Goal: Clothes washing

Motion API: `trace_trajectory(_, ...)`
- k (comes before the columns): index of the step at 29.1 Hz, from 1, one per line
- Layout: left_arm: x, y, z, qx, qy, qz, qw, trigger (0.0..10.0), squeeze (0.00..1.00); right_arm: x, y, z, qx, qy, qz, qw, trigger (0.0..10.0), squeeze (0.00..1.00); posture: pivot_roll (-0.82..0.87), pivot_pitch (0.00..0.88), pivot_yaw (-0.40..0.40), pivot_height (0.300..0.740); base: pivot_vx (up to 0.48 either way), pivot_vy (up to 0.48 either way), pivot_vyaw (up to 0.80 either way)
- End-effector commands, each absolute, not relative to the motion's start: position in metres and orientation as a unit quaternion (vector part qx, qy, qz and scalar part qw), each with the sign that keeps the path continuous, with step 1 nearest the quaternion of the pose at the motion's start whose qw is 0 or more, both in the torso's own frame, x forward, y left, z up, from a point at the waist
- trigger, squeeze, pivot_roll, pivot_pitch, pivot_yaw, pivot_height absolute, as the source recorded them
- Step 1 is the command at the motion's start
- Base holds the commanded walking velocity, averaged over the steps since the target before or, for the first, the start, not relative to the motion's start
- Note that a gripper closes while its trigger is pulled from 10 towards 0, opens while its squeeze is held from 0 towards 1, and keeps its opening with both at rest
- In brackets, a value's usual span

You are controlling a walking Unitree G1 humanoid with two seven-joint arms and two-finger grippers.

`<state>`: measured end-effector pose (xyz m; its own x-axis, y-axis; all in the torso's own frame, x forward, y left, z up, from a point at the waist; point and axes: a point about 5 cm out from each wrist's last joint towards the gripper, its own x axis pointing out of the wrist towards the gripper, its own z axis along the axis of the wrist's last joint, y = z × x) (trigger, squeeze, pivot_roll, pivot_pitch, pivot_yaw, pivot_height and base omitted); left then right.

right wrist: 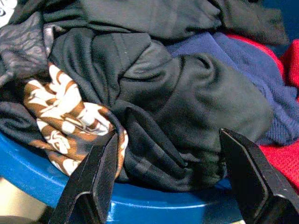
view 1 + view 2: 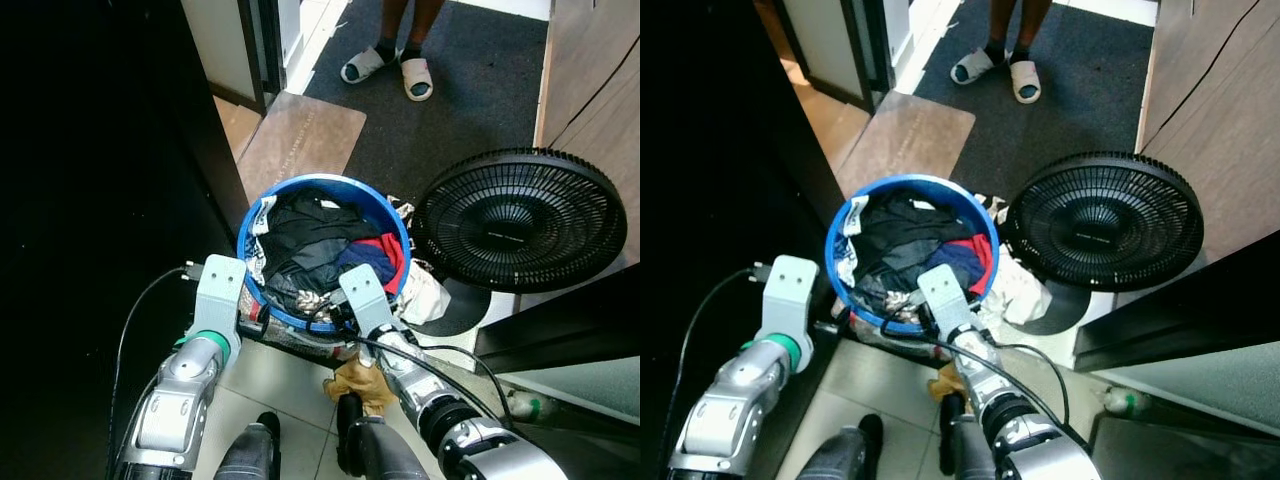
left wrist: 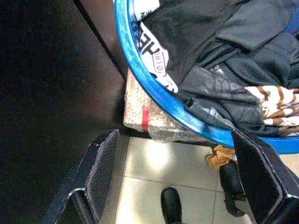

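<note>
A round blue basket (image 2: 262,213) stands on the tiled floor, heaped with clothes (image 2: 315,245): mostly black and dark grey garments, a navy piece and a red one toward the fan side, a white strip with black lettering against the wall on the opposite side, and a brown-and-white patterned cloth (image 1: 70,116) tucked at the rim nearest the robot. The left gripper (image 3: 182,179) hangs just outside the basket's near rim, on the side away from the fan, its two black fingers spread wide apart with only floor tile between them and nothing held. The right gripper (image 1: 170,179) sits right at the basket's near rim, over the laundry, its fingers also wide apart and framing a bulge of black fabric without closing on it. Pressed against the basket's near underside is a pale, speckled, wrapped block (image 3: 140,116) with a red mark on it. A crumpled tan rag (image 2: 362,382) lies on the tiles just beside the basket, under the right arm. A black floor fan (image 2: 520,220) stands just beside the basket, with some pale cloth (image 2: 425,295) bunched between the two. Beyond the basket lies a brown doormat (image 2: 300,135), then a dark carpet where a person's feet (image 2: 390,65) in white sandals and dark socks stand, well apart from the basket.
</note>
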<state>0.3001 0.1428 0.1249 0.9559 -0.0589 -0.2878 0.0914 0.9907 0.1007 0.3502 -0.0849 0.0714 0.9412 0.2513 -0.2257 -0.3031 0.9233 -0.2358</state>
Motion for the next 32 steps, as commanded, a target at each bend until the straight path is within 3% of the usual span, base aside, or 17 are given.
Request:
trace_trajectory(1, 0.294, 0.145, 0.115, 0.049, 0.168, -0.034, 0.984, 10.0, 0.0, 0.342, -0.081, 0.061, -0.109, 0.113, 0.162, 0.974, 10.0, 0.0, 0.24, 0.474, 0.089, 0.74, 0.0, 0.0, 0.0)
trace_trajectory(11, 0.293, 0.145, 0.115, 0.047, 0.17, -0.032, 0.984, 10.0, 0.0, 0.335, -0.069, 0.052, -0.124, 0.137, 0.204, 0.961, 10.0, 0.0, 0.24, 0.478, 0.091, 0.74, 0.0, 0.0, 0.0)
trace_trajectory(21, 0.289, 0.15, 0.115, 0.048, 0.177, -0.026, 0.983, 10.0, 0.0, 0.324, -0.071, 0.029, -0.163, 0.227, 0.199, 0.939, 10.0, 0.0, 0.26, 0.478, 0.093, 0.74, 0.0, 0.0, 0.0)
trace_trajectory(23, 0.288, 0.149, 0.114, 0.048, 0.178, -0.026, 0.982, 10.0, 0.0, 0.325, -0.074, 0.029, -0.171, 0.23, 0.195, 0.938, 9.4, 0.0, 0.26, 0.479, 0.094, 0.74, 0.0, 0.0, 0.0)
trace_trajectory(24, 0.288, 0.149, 0.114, 0.047, 0.179, -0.026, 0.982, 10.0, 0.0, 0.326, -0.076, 0.03, -0.175, 0.228, 0.189, 0.939, 4.6, 0.0, 0.26, 0.479, 0.094, 0.74, 0.0, 0.0, 0.0)
trace_trajectory(25, 0.287, 0.148, 0.114, 0.047, 0.18, -0.027, 0.982, 10.0, 0.0, 0.327, -0.078, 0.031, -0.174, 0.225, 0.186, 0.941, 1.6, 0.0, 0.26, 0.479, 0.094, 0.74, 0.0, 0.0, 0.0)
trace_trajectory(27, 0.287, 0.148, 0.114, 0.047, 0.181, -0.027, 0.982, 10.0, 0.0, 0.327, -0.078, 0.031, -0.172, 0.223, 0.184, 0.942, 1.6, 0.0, 0.26, 0.479, 0.094, 0.74, 0.0, 0.0, 0.0)
trace_trajectory(28, 0.287, 0.148, 0.113, 0.047, 0.182, -0.027, 0.982, 10.0, 0.0, 0.327, -0.079, 0.031, -0.171, 0.22, 0.183, 0.943, 0.0, 0.0, 0.26, 0.479, 0.094, 0.74, 0.0, 0.0, 0.0)
trace_trajectory(32, 0.286, 0.148, 0.113, 0.047, 0.184, -0.027, 0.981, 10.0, 0.0, 0.328, -0.08, 0.032, -0.171, 0.213, 0.177, 0.946, 0.0, 0.0, 0.26, 0.474, 0.096, 0.74, 0.0, 0.0, 0.0)
